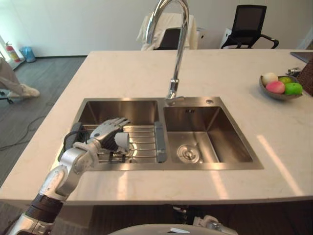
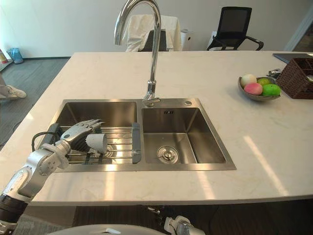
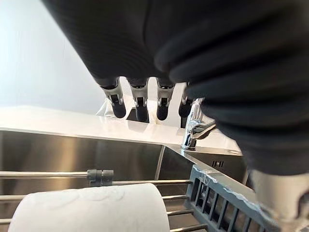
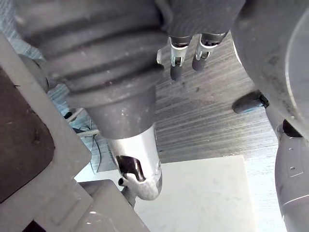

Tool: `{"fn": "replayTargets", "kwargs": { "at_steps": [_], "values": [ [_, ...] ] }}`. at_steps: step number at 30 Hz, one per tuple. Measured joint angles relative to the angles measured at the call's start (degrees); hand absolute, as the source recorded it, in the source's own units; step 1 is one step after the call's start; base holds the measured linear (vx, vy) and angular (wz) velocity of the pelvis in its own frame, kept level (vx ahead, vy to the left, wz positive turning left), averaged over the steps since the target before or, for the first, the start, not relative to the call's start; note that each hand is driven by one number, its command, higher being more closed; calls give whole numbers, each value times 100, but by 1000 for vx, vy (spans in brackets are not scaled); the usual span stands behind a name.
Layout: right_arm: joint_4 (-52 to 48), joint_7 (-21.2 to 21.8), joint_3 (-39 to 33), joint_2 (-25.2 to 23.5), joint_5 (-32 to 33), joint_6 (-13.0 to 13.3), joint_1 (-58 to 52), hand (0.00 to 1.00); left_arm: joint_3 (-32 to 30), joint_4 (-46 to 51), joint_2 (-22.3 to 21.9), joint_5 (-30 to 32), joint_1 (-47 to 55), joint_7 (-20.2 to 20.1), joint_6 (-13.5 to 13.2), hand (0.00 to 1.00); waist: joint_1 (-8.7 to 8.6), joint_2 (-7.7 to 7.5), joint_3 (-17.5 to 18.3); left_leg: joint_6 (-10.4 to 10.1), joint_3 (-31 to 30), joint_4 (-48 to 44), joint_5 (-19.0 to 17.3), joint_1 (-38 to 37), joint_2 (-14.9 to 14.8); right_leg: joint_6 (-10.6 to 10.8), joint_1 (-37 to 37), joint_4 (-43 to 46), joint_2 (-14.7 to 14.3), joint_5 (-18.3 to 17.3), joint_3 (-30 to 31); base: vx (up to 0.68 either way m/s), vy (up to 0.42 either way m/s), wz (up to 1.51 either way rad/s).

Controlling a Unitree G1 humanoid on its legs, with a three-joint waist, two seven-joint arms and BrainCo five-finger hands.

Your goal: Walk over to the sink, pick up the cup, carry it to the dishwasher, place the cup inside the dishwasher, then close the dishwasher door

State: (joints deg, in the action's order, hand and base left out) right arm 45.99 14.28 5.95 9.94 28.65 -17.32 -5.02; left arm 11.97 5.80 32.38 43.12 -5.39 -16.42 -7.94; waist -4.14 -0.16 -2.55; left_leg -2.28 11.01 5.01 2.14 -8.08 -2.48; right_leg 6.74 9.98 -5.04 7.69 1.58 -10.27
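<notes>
Head views: white stone countertop (image 1: 122,73), stainless steel double sink (image 1: 234,147). Small white cup (image 2: 98,142) on its side on wire rack (image 1: 144,142) in sink's left basin. Left hand (image 1: 108,131) just above cup, fingers straight, spread. Left wrist view: cup below fingertips (image 3: 140,108), gap between. Right wrist view: right hand (image 4: 176,67) away from sink, fingers loose, empty.

A pale worktop (image 2: 98,73) has a steel double sink (image 2: 215,147) set into it, with a tall tap (image 2: 154,54) behind. At far right, a bowl (image 2: 243,89) of fruit (image 2: 253,88) sits just beside a wicker basket (image 2: 296,81).
</notes>
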Motion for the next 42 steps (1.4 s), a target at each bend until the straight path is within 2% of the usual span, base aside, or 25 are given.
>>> {"fn": "replayTargets", "kwargs": {
  "at_steps": [4,11,16,23,32,36,42],
  "values": [
    [0,-8,12,-1,-2,-40,6,0,238,-252,-46,219,12,17,7,0,-28,-23,5,-34,5,0,-22,-5,1,-38,2,0,0,-16,6,-10,-1,0],
    [18,-52,4,-13,-4,-8,17,0,464,-649,-221,508,68,158,178,0,-95,-26,5,-31,19,-1,-23,-42,-7,9,30,1,-1,14,8,0,0,0],
    [143,-49,-46,-32,-95,136,30,0,617,-959,-230,733,67,483,452,0,-127,-29,6,-22,16,-1,-25,-51,-3,21,41,1,0,3,5,0,0,0],
    [235,-47,-48,-38,-200,212,78,0,624,-1286,-419,943,59,869,599,0,-183,-28,2,-24,12,-1,-32,-99,-4,23,91,0,-2,-14,1,0,0,0],
    [281,-40,-56,-42,-207,218,93,0,603,-1590,-432,1101,43,1230,767,0,-241,-28,2,-30,46,-1,-44,-103,-12,19,80,0,-9,-16,24,0,0,0],
    [283,-32,-62,-42,-209,214,94,0,544,-1611,-431,1099,43,1247,795,0,-237,-28,1,-31,76,-1,-63,-101,-13,17,64,0,-9,-18,46,0,0,-2],
    [292,14,-174,-48,-208,211,92,0,145,-1680,-410,1096,-102,1254,773,0,-227,-30,0,-28,148,-1,-86,-94,-15,18,21,1,-9,-17,107,2,-1,-5]
  ]
}}
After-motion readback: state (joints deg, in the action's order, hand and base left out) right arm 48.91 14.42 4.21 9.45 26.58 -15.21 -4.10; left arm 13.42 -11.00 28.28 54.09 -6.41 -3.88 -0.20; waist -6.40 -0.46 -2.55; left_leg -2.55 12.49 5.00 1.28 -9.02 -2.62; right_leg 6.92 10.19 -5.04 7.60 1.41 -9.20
